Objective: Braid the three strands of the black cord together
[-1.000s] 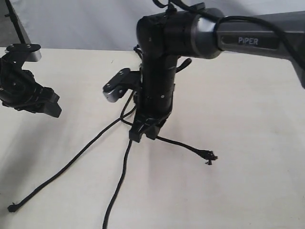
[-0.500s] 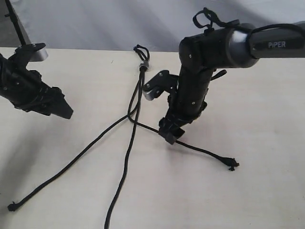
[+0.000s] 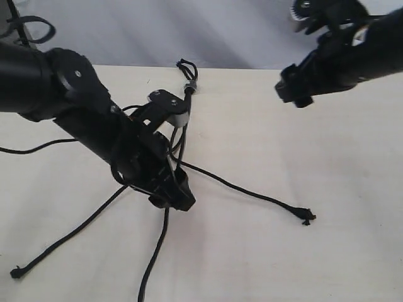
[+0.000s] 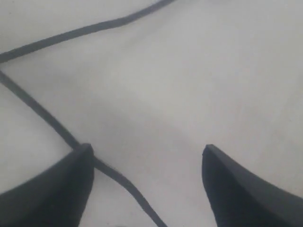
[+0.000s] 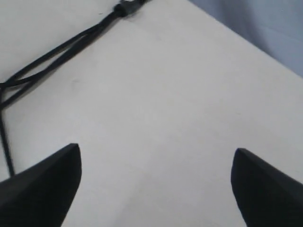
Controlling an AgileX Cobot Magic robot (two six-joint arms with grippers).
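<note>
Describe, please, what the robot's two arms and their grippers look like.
The left arm and right arm are matte black, with cylindrical links. The left carries a grey-ended bracket and a thin black cable. The left gripper and right gripper have dark wedge fingers.

One black cord point(image 3: 187, 83) — three strands point(image 3: 69, 236) point(image 3: 155, 250) point(image 3: 252, 192) — two pincers point(image 4: 147, 147) point(image 5: 156, 148)

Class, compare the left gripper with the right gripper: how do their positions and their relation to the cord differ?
The left gripper is low over the strands where they spread; the right gripper is raised off to the side, clear of them. A strand runs beside one left finger; between the right fingers lies only bare table. Both are open and hold nothing.
</note>
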